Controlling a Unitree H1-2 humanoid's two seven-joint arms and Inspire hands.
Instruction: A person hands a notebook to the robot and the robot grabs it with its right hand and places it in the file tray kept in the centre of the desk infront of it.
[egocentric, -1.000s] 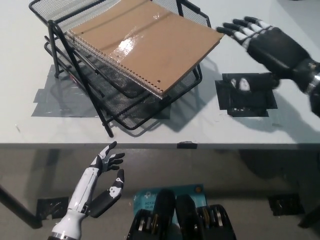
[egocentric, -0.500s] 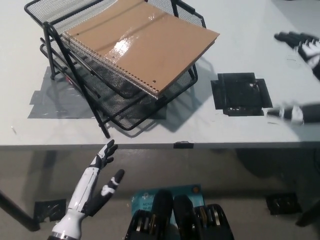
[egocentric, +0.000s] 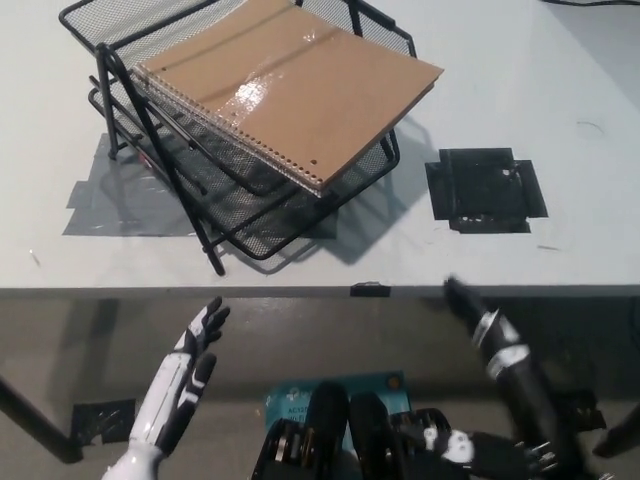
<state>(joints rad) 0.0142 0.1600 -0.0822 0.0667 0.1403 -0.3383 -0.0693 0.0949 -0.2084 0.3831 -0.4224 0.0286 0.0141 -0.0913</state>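
Notebook, brown cover, spiral binding along its lower-left edge, lies on the top tier of the black mesh file tray, tilted with the tray's slope; its right corner sticks out past the tray rim. Nothing holds it. Tray stands on the white worktop, left of centre in the head view, over grey tape patches. A black tape square sits on the worktop to the right of the tray, apart from it.

Right hand, black, is below the worktop's front edge at lower right, blurred, fingers pointing up toward the edge, holding nothing; whether the fingers are spread or closed, cannot tell. Left hand, white, rests at lower left below the worktop edge, fingers straight and apart, empty. A teal label shows on the floor area between the two arms.
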